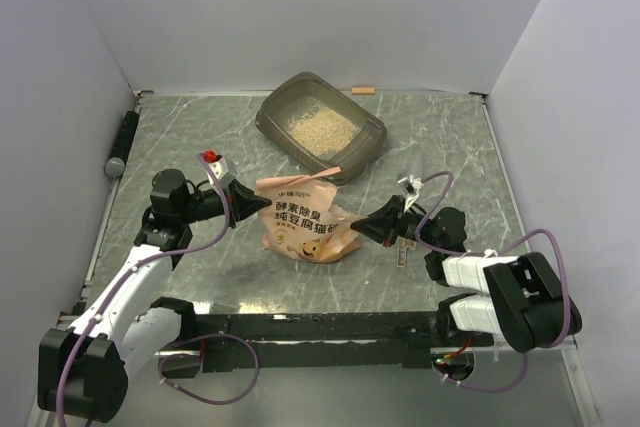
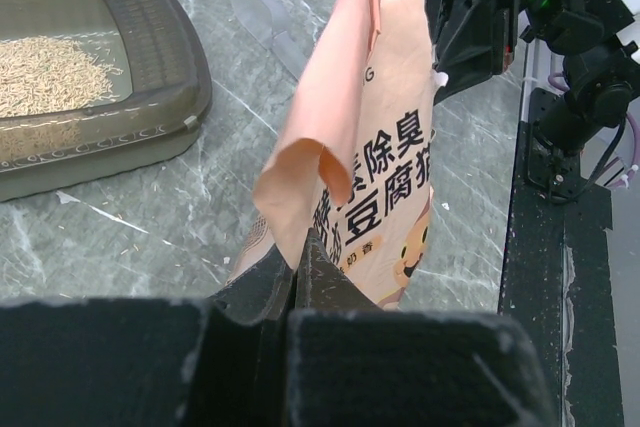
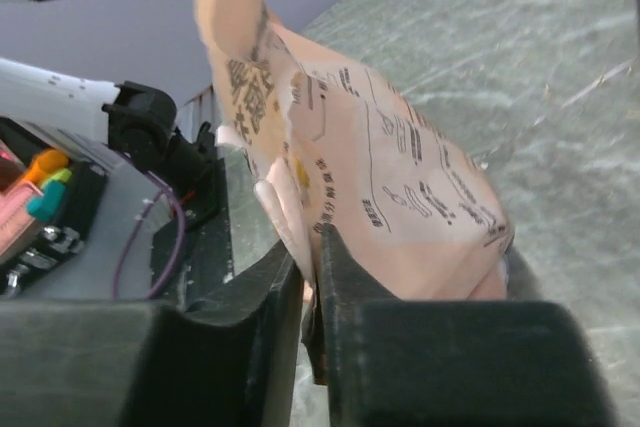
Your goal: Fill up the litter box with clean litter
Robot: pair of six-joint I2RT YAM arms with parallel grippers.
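Observation:
The grey-brown litter box (image 1: pixel 372 133) stands at the back of the table, tilted, with pale tan clean litter (image 1: pixel 318 127) spread over part of its floor. In front of it the salmon-pink litter bag (image 1: pixel 303 219) sits upright between both arms. My left gripper (image 1: pixel 256 209) is shut on the bag's left edge, and the left wrist view shows the jaws (image 2: pixel 298 242) pinching a pink fold of the bag (image 2: pixel 350 147). On the opposite side my right gripper (image 1: pixel 356 226) is shut on the bag's right edge, its tips (image 3: pixel 312 242) clamping a crease of the bag (image 3: pixel 400 177).
A dark cylinder (image 1: pixel 122 142) lies along the left wall. A small orange piece (image 1: pixel 362 90) rests by the back wall. The black base rail (image 1: pixel 330 325) runs along the near edge. White walls enclose three sides. The litter box (image 2: pixel 150 67) shows left of the bag in the left wrist view.

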